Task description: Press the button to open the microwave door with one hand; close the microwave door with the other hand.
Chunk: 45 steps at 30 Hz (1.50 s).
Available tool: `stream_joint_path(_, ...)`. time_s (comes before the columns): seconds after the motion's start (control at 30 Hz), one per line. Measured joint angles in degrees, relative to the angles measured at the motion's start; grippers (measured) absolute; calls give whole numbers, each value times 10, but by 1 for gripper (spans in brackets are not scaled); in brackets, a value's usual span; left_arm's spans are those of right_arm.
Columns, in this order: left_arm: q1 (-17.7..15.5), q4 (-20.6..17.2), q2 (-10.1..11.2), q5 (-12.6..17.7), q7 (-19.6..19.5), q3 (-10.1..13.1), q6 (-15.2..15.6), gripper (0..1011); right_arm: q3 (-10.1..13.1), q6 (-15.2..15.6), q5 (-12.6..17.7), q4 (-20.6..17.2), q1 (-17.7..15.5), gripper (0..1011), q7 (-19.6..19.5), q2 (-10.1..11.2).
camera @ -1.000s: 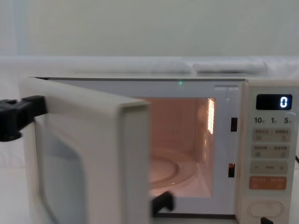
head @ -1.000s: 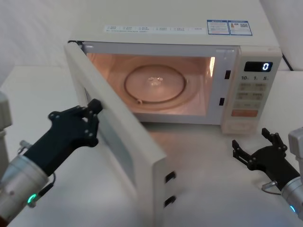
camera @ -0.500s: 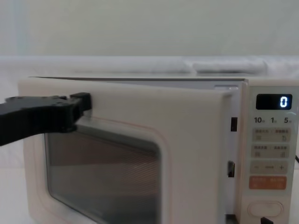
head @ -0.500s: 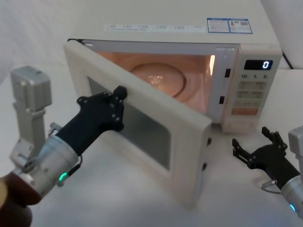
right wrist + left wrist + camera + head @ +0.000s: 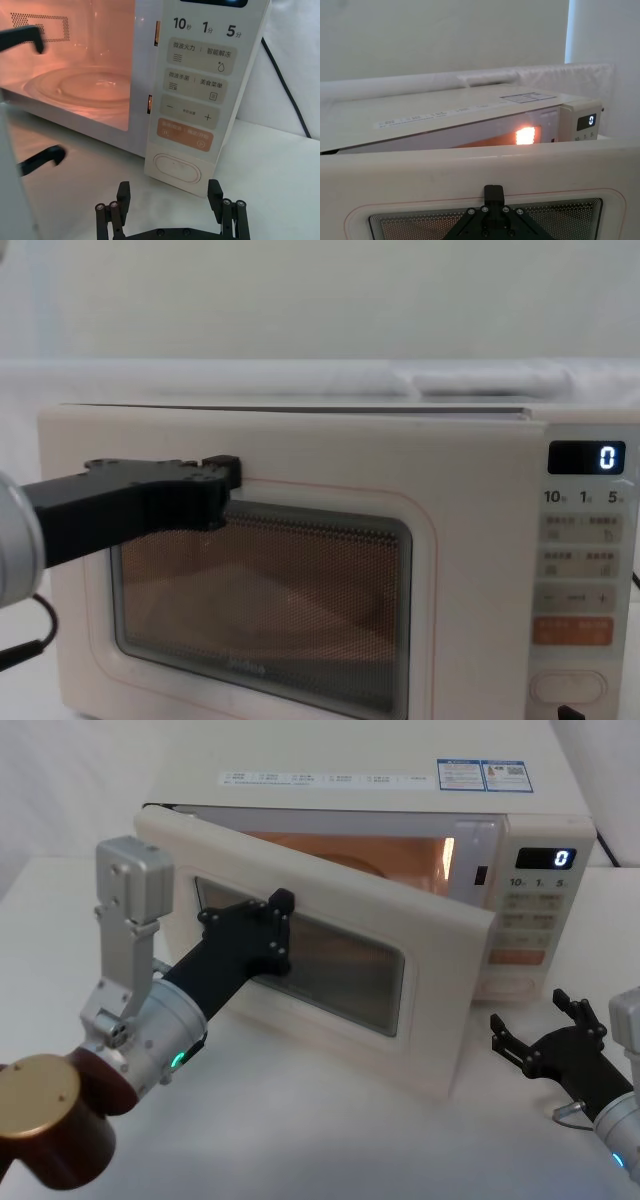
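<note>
We see the left gripper [image 5: 280, 925], fingers closed on nothing, pressing its tip against the microwave door [image 5: 420, 1020] near the upper left of the dark window. The door stands partly ajar, the lit cavity glowing behind it, at the table's far edge. The right gripper [image 5: 545, 1030] rests with fingers spread near the table's right edge, just before the button [image 5: 177, 168], apart from it.

The microwave door [image 5: 330, 970] leaves the turntable and cavity floor visible from the right wrist.
</note>
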Motion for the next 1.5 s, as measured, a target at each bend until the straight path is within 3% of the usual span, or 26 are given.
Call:
stream_joint_path(0.57, -48, 43, -34, 31, -2, 22, 9, 0, 0, 0, 0, 0, 0, 1000, 0, 0)
stream_joint_path(1.5, -99, 101, -80, 71, 2, 33, 7, 0, 0, 0, 0, 0, 0, 1000, 0, 0)
